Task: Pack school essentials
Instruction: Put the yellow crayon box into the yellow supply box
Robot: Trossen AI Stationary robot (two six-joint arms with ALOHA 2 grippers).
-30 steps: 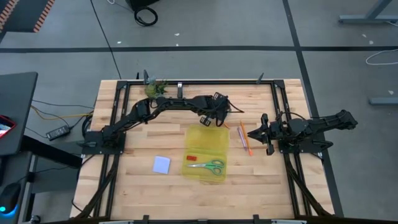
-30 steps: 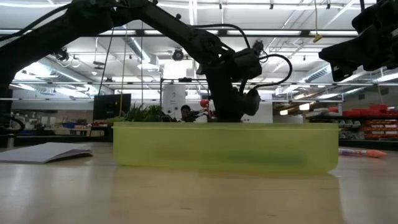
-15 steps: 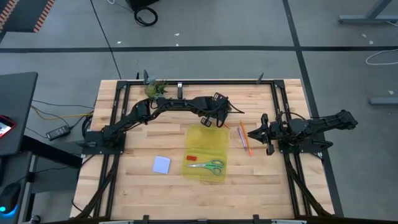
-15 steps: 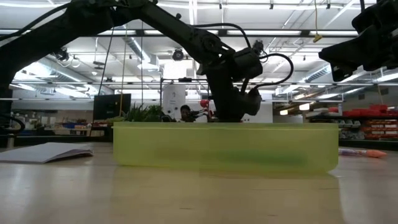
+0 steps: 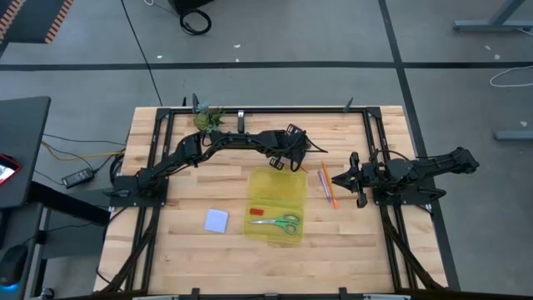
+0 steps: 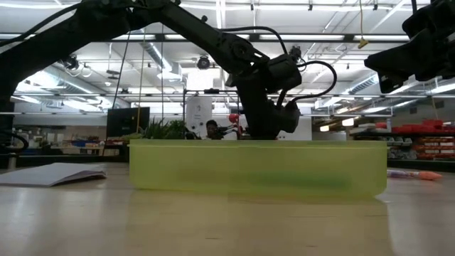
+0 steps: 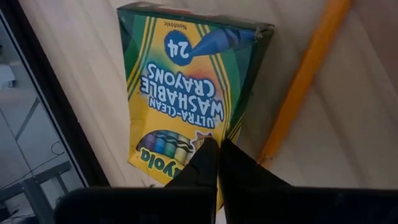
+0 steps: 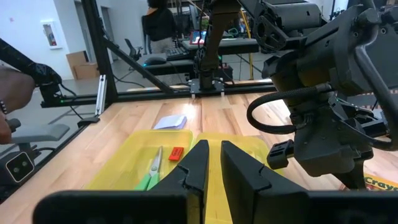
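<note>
on the wooden table [image 5: 191,250] the translucent yellow case [image 5: 276,204] holds green-handled scissors [image 5: 278,222] and a red eraser [image 5: 256,212], while the left gripper [image 7: 217,163], fingers pressed together, hangs over the crayon box [image 7: 186,93] beside the orange pencil [image 7: 301,84], and the right gripper [image 8: 213,163] waits, slightly parted, near the case.

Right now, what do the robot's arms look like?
Both arms are black and jointed. The left arm has looping black cables by its wrist, and the right arm is chunky. Each end effector, left and right, has two slim dark fingers.
</note>
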